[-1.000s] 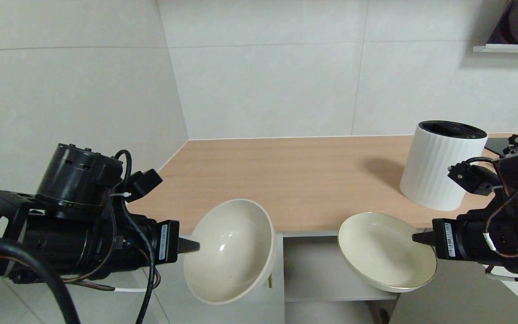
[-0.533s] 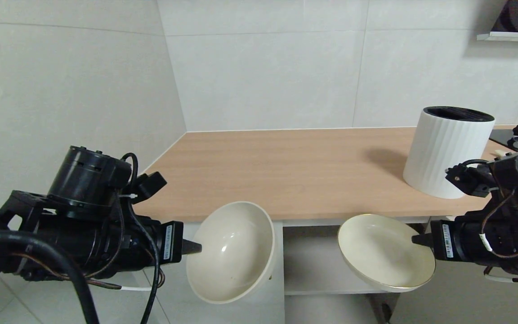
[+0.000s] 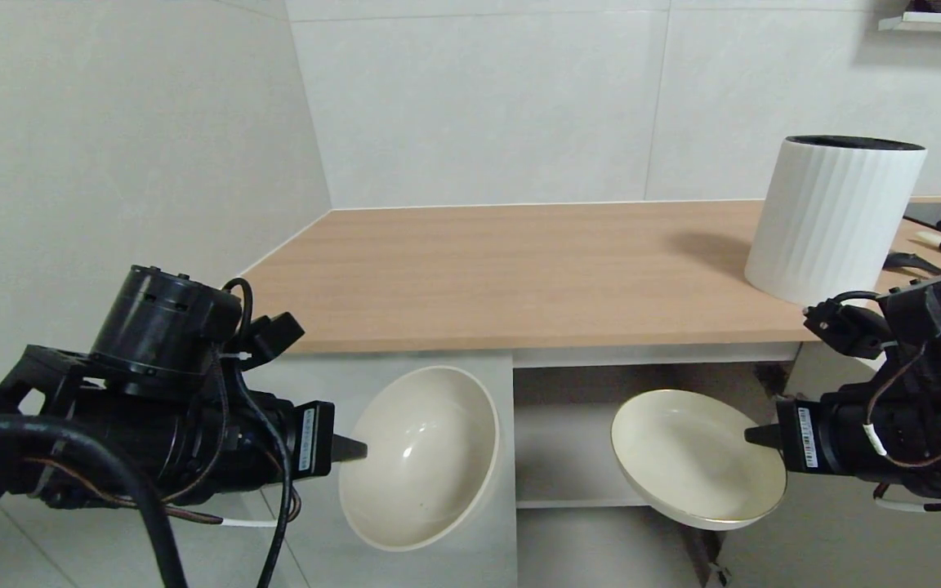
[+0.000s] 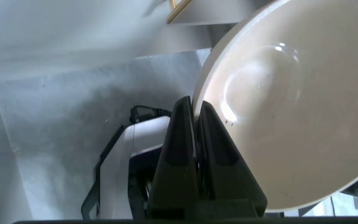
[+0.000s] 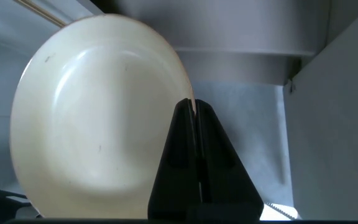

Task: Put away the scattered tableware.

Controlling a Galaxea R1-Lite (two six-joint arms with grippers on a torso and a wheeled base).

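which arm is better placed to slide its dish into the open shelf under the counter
Probably right: the right tool holds the plate directly before the open shelf, while the left tool holds the bowl before the white panel beside it.

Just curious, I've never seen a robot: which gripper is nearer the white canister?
Right. The right gripper, holding the plate, is below the canister; the left gripper, holding the bowl, is far to its left.
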